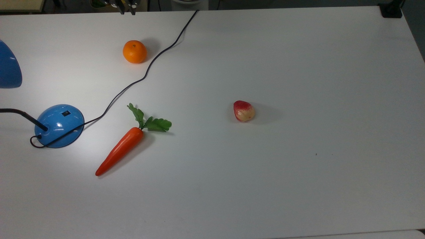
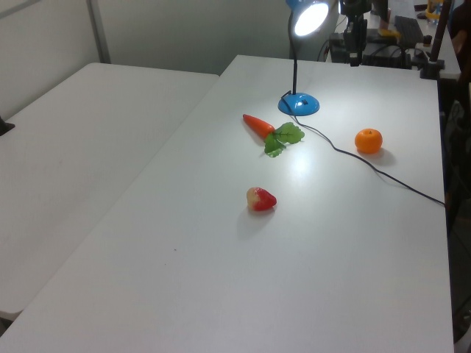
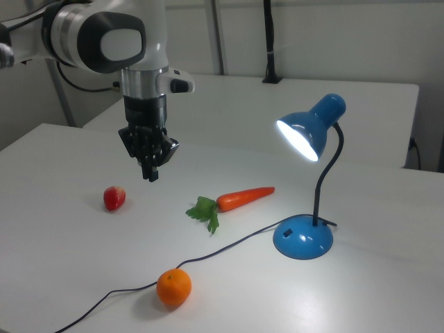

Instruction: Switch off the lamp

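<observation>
blue lamp (image 3: 311, 139), orange orange (image 1: 134, 51), green-leafed orange carrot (image 1: 123, 147), red-and-cream strawberry (image 1: 243, 111), white table (image 1: 298, 83)

white table (image 1: 298, 186), lamp (image 1: 59, 125), carrot (image 1: 121, 151), orange (image 1: 134, 51), strawberry (image 1: 243, 111)

Top view looks straight down on my table (image 1: 298, 186), with the lamp (image 1: 59, 125) at the top view's left edge. Left view sits high off the table end farthest from the lamp (image 2: 299, 104), facing it down the length. Right view is low and near, lamp (image 3: 303, 239) on the right view's right. All three share lamp, carrot (image 1: 121, 151) and orange (image 1: 134, 51).
</observation>
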